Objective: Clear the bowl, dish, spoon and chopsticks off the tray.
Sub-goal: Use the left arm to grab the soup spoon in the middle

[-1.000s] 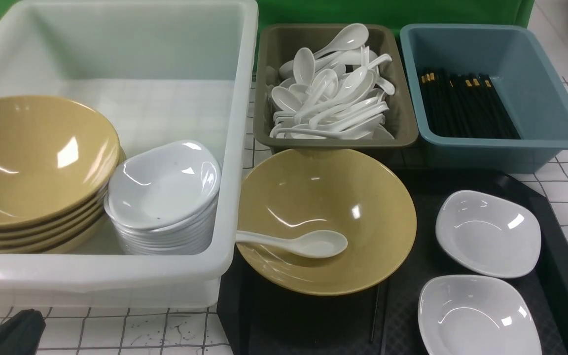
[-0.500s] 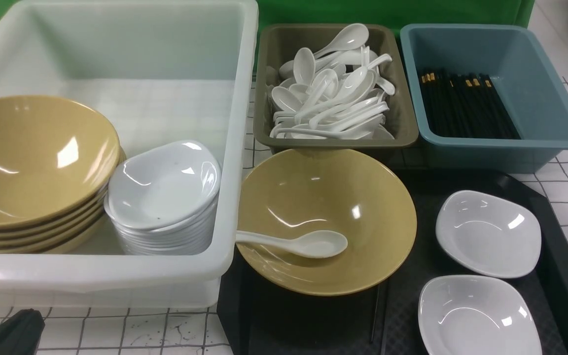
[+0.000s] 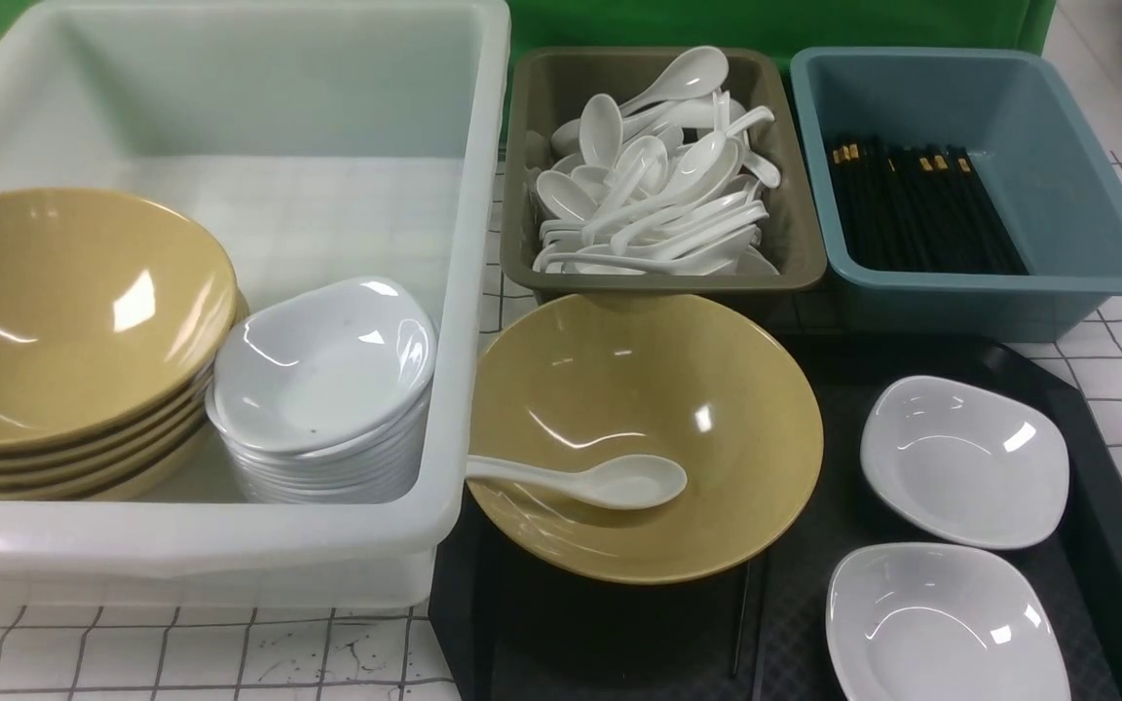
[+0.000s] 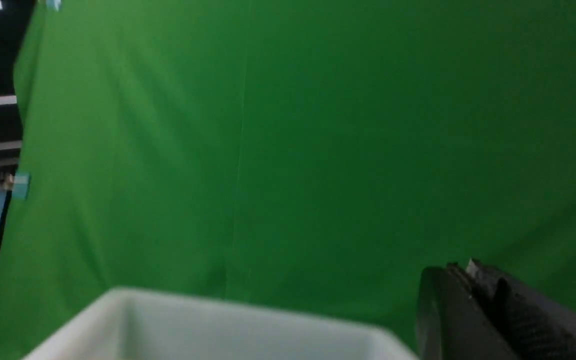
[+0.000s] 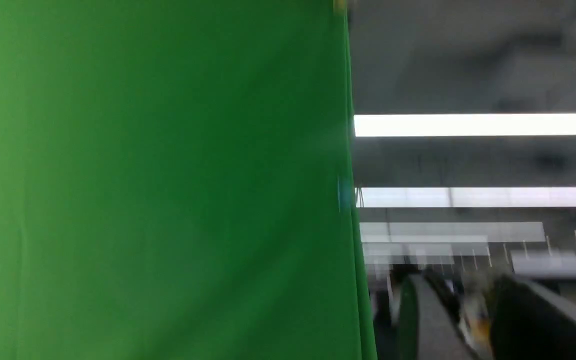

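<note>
The tabletop [image 3: 230, 652] is covered by a white cloth printed with a thin dark grid, smudged with dark specks near its near edge. Four containers stand directly on it. A large translucent white tub [image 3: 468, 292] takes up the left side, reaching from the near edge toward the far one. An olive-brown tub [image 3: 658, 284] sits at the far middle, just beside the white tub. A blue-grey tub [image 3: 990, 307] stands right of it, toward the far right corner. The black tray [image 3: 1106, 506] lies on the near right part, its far rim close under both smaller tubs and its left rim against the white tub's near corner.
</note>
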